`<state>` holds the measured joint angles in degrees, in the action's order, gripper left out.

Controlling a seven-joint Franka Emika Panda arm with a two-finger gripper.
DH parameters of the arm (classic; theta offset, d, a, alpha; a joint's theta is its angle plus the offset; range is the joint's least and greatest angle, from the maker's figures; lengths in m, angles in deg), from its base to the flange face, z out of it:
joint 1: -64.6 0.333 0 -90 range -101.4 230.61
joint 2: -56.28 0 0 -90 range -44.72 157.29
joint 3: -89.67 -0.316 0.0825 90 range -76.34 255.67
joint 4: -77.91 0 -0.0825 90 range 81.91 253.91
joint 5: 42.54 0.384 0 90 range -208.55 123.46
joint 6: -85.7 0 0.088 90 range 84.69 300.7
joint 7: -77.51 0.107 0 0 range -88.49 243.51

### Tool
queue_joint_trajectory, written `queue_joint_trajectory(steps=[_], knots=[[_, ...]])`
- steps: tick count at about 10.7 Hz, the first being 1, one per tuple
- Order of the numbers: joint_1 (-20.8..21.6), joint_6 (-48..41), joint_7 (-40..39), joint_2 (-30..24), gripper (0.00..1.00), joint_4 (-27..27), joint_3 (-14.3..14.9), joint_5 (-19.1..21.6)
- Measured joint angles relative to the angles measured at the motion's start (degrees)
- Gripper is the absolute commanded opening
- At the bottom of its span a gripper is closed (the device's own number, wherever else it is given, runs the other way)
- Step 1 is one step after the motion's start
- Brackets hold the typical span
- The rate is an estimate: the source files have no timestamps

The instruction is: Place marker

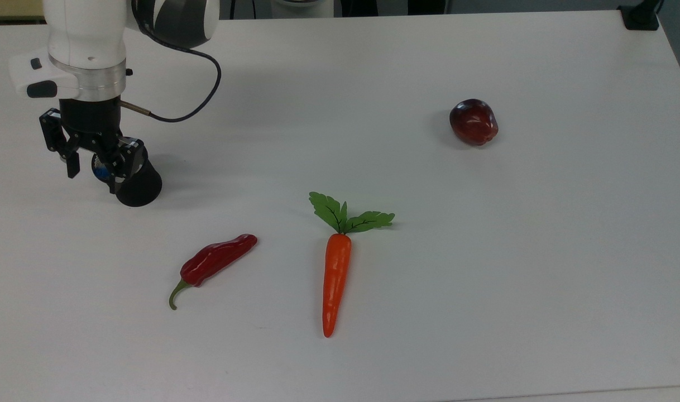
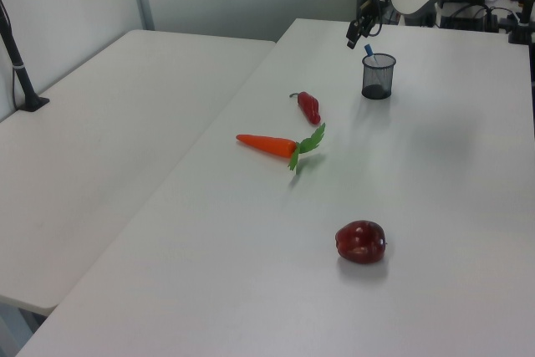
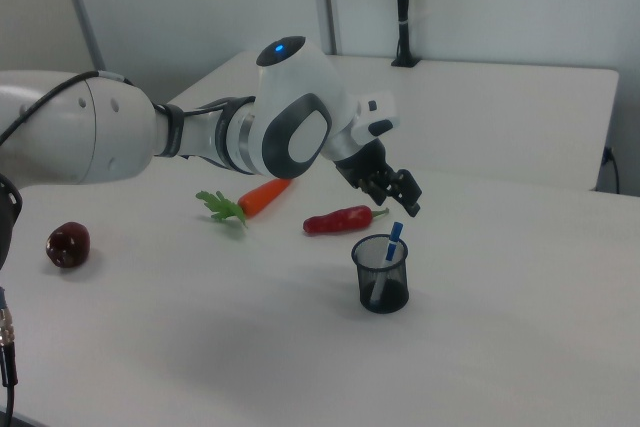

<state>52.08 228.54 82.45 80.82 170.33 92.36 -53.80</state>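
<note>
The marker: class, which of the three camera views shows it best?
The right view: the marker leans in the mesh cup, blue end up, body visible through the mesh. The top view shows a blue bit between the open fingers; the left view shows a blue tip.

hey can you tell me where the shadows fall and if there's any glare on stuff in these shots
Top view: soft shadows lie on the table left of the apple and right of the mesh cup; the apple and chili show small highlights. Right view: a broad faint shadow spreads left of the cup. Left view: even light, a dim shadow under the apple.
</note>
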Motion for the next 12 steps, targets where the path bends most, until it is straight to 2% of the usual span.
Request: queue_joint_trajectory(steps=[3,6,12], knots=[[0.7,0.0,1.4,-0.1,1.00,0.0,0.0,0.0],[4.5,-3.4,3.3,-0.9,1.00,-0.3,-0.4,0.0],[17.7,-28.3,4.6,-10.0,1.00,-0.7,-1.1,0.0]])
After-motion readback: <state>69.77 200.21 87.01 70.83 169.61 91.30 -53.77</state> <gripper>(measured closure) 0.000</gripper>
